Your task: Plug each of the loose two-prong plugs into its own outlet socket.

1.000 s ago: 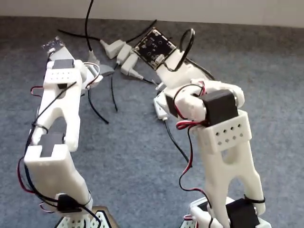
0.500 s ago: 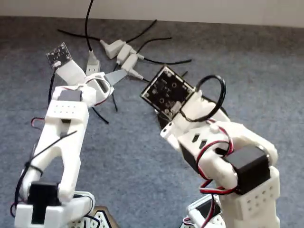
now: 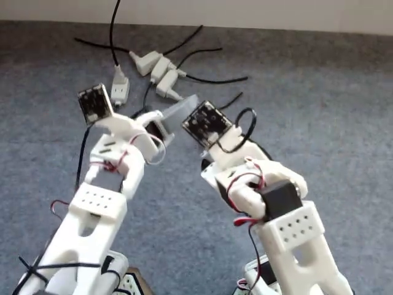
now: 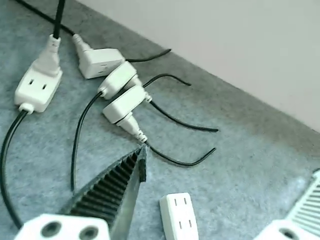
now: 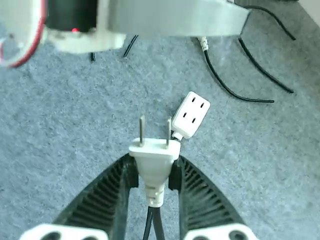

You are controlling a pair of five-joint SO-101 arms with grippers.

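White two-prong plug (image 5: 152, 155): clamped by its body in the right gripper (image 5: 153, 170). One ribbed black finger (image 5: 107, 195) presses each side of it. The plug's cord runs back between the fingers toward the wrist. Both prongs are bare, point away from the wrist, and are in no socket. A white outlet socket (image 5: 192, 113) lies on the grey carpet (image 5: 60, 125) just beyond the prongs and a little to one side, slot face up and skewed to the plug's line. Whether plug and socket touch cannot be told. The same outlet socket (image 4: 179, 217) shows in the left wrist view, lying flat near the left gripper (image 4: 141, 161). That gripper's tip is over the carpet with nothing in it. Its fingers are wide apart. Beyond its tip is a cluster of three white connectors (image 4: 119, 80), side by side and touching, each with a thin black lead. Beside the cluster, farther from the carpet's far edge, is a separate white inline socket (image 4: 37, 86) on a thick black cable, slots up. Loose black cables (image 4: 180, 122) curve over the carpet between the cluster and the pale wall (image 4: 225, 40). In the high view, the left arm (image 3: 116, 160) and right arm (image 3: 258, 190) lean in toward each other at mid-carpet. The left gripper (image 3: 184, 106) points at the connector cluster (image 3: 156, 70), and the inline socket (image 3: 120, 88) lies just beside that cluster.
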